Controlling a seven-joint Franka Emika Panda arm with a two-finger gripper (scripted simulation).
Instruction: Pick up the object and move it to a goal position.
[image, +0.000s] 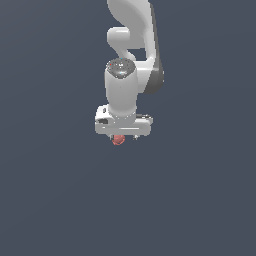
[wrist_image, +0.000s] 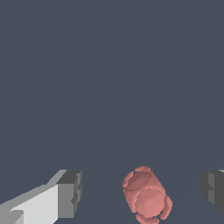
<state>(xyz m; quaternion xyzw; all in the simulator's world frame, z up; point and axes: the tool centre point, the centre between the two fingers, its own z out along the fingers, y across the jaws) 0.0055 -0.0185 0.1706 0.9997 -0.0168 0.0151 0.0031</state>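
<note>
Tool: your tool (wrist_image: 141, 197) is spread wide, its pads (wrist_image: 70, 194) clear of the ball.
Object: the red-pink ball (wrist_image: 146, 195) sits between the fingers, untouched.

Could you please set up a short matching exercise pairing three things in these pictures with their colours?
Things:
1. ball-like object
2. gripper body
3. fingertips

Colours:
a. dark grey
b. red-pink
c. white

Pairs: 1-b, 2-c, 3-a. In the wrist view the object lies between the open fingers, touching neither one.
</note>
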